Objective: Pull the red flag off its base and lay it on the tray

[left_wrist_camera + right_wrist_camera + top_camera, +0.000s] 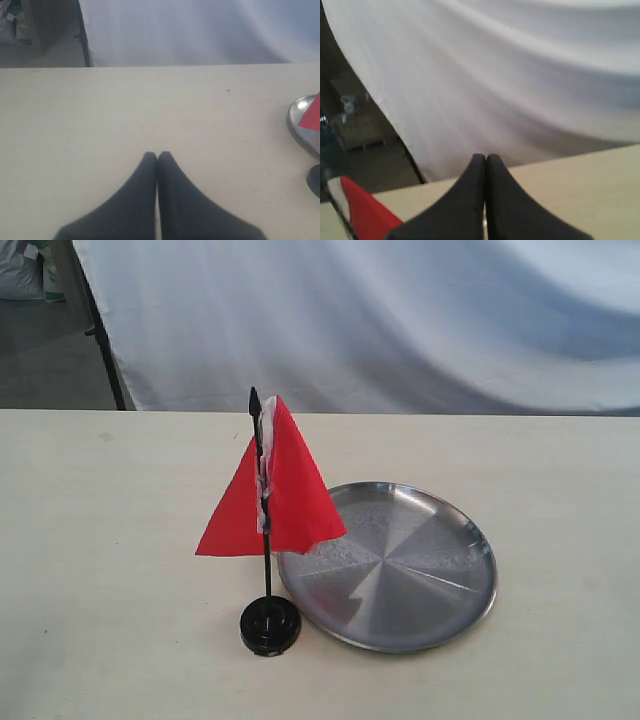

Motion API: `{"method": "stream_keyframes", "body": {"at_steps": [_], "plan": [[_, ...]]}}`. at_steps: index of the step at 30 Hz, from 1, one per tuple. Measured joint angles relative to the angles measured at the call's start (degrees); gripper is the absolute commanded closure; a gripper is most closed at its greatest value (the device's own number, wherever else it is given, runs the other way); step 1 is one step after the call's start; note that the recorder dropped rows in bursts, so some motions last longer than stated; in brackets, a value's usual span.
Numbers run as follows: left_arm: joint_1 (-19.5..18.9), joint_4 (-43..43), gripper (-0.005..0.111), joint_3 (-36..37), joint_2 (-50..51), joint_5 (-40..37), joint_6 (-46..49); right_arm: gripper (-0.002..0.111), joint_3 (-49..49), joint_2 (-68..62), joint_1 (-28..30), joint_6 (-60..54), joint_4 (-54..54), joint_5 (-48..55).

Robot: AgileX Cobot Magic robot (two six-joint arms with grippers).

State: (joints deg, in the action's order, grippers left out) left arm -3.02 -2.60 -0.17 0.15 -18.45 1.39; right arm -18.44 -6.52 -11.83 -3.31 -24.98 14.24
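The red flag stands upright on its thin black pole, planted in the small black round base near the table's front. Just right of it lies the round silver tray, with the cloth hanging over its left rim. No arm shows in the exterior view. My left gripper is shut with nothing in it, over bare table; the tray's rim, a corner of the red flag and the base's edge sit at that view's border. My right gripper is shut and empty, with the red flag off to one side.
A white cloth backdrop hangs behind the table's far edge. A dark metal leg stands at the backdrop's left side.
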Motion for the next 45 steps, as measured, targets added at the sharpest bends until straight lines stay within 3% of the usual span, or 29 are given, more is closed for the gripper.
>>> {"method": "stream_keyframes", "body": {"at_steps": [10, 19, 30, 45], "plan": [[0.00, 0.00, 0.107, 0.00, 0.00, 0.00, 0.00, 0.109, -0.71, -21.27, -7.40, -41.29, -34.49, 10.73], [0.00, 0.00, 0.107, 0.00, 0.00, 0.00, 0.00, 0.109, -0.80, -41.87, -20.04, -60.73, -48.16, 8.15], [0.00, 0.00, 0.107, 0.00, 0.00, 0.00, 0.00, 0.109, -2.10, -61.62, -30.70, -66.82, -54.19, 3.66], [0.00, 0.00, 0.107, 0.00, 0.00, 0.00, 0.00, 0.107, -17.10, -85.09, -31.17, -69.60, -55.70, 1.17]]}}
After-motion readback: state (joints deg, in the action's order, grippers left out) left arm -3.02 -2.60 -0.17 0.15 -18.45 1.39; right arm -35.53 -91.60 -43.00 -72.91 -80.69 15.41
